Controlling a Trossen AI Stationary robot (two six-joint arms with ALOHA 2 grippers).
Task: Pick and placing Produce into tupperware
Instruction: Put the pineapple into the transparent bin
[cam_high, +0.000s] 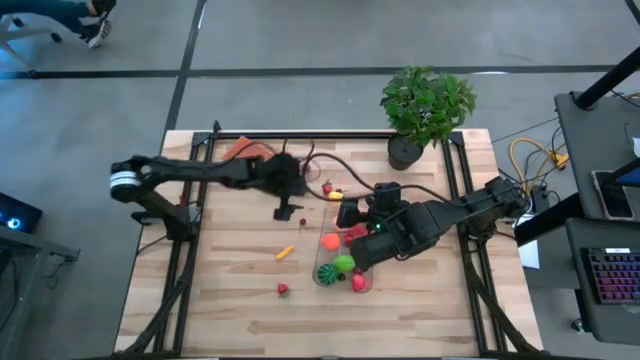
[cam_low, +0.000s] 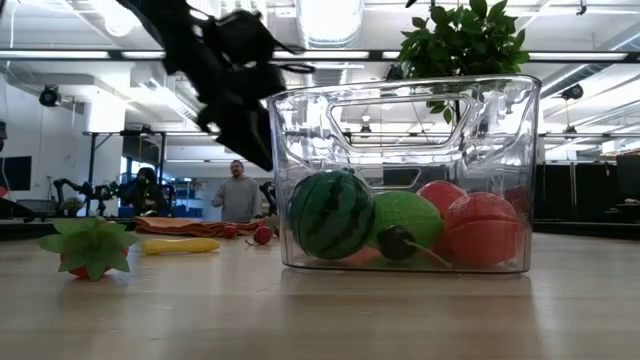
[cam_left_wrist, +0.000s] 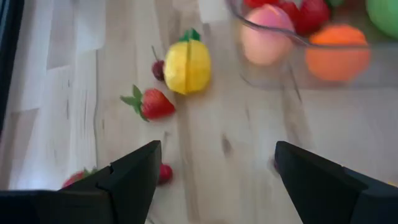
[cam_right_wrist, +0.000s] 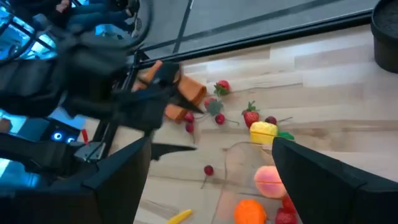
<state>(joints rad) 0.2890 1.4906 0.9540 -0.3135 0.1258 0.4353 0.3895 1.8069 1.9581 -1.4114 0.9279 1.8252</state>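
Note:
The clear tupperware (cam_high: 320, 258) stands right of the table's middle and holds several toy produce, among them a watermelon (cam_low: 330, 215), a green piece (cam_low: 408, 215) and red pieces (cam_low: 480, 228). Loose produce lies around it: a yellow piece (cam_left_wrist: 186, 65), a strawberry (cam_left_wrist: 152, 104) and a cherry (cam_left_wrist: 158, 70) beyond its far end, a yellow piece (cam_high: 285, 252) and a strawberry (cam_high: 283, 290) to its left. My left gripper (cam_high: 290, 208) hangs open and empty above the table, left of the tub's far end. My right gripper (cam_high: 348, 212) is open and empty above the tub's far end.
A flat orange-brown pad (cam_high: 240, 148) lies at the far left of the table. A potted green plant (cam_high: 425, 105) stands at the far right corner. Cables run across the far middle. Bare wood lies along the near edge. A person (cam_low: 237, 192) stands in the room behind.

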